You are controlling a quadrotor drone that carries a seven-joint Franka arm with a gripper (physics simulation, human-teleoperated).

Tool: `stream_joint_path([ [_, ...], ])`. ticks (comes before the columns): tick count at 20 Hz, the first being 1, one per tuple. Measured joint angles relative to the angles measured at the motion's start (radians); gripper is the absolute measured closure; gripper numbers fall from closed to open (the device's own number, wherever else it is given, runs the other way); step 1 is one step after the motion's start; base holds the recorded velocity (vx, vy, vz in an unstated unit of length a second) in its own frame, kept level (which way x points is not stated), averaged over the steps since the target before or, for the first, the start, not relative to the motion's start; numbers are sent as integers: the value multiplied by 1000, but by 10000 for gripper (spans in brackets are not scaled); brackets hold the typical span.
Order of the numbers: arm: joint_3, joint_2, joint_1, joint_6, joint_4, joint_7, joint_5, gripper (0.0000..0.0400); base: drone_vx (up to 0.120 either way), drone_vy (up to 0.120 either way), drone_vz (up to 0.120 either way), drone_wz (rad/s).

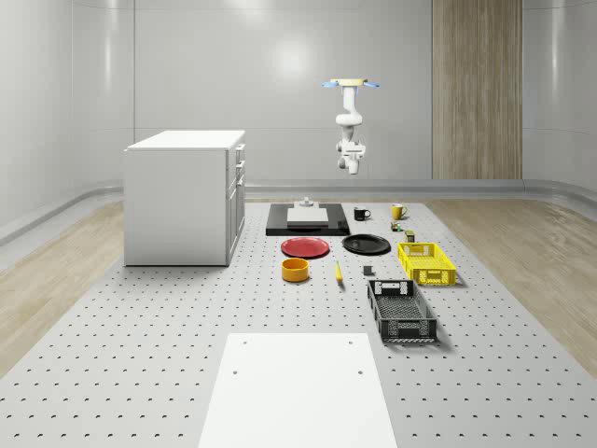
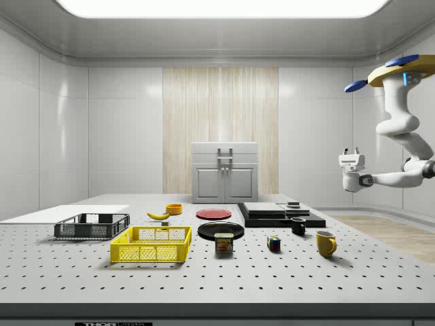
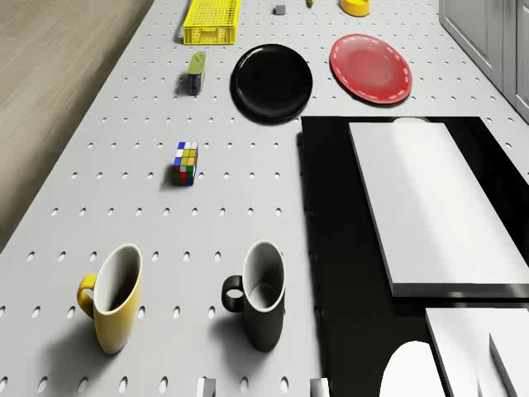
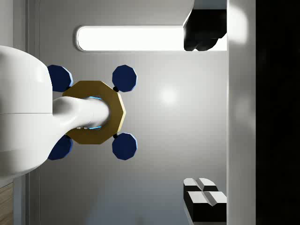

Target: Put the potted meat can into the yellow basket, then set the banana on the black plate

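The potted meat can [image 2: 224, 243] [image 3: 196, 72] stands on the perforated table between the yellow basket [image 2: 151, 244] [image 1: 426, 263] [image 3: 212, 21] and the Rubik's cube [image 2: 273, 243]. Beside an orange bowl [image 1: 295, 270] lies the banana [image 2: 158, 215] [image 1: 338, 272]. The black plate [image 1: 366, 245] [image 3: 271, 81] sits next to a red plate [image 1: 306, 247]. My drone [image 1: 350, 84] [image 2: 401, 68] hovers high over the table's far end, above the mugs. The gripper [image 2: 351, 152] [image 1: 352, 147] is held high in the air, pointing up, open and holding nothing, far from the can.
A black mug [image 3: 260, 294] and a yellow mug [image 3: 114, 298] stand below me beside a black slab [image 3: 331, 248] carrying a white block. A black basket [image 1: 401, 311] sits at the near end. A white cabinet [image 1: 185, 196] stands at the whole-scene view's left.
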Motion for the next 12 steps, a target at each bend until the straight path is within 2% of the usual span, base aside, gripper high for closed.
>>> stream_joint_path([
  [6, 1, 25, -3, -98, 128, -2, 1, 0, 0, 0, 0, 0],
  [12, 3, 65, -4, -162, 236, -2, 2, 0, 0, 0, 0, 0],
])
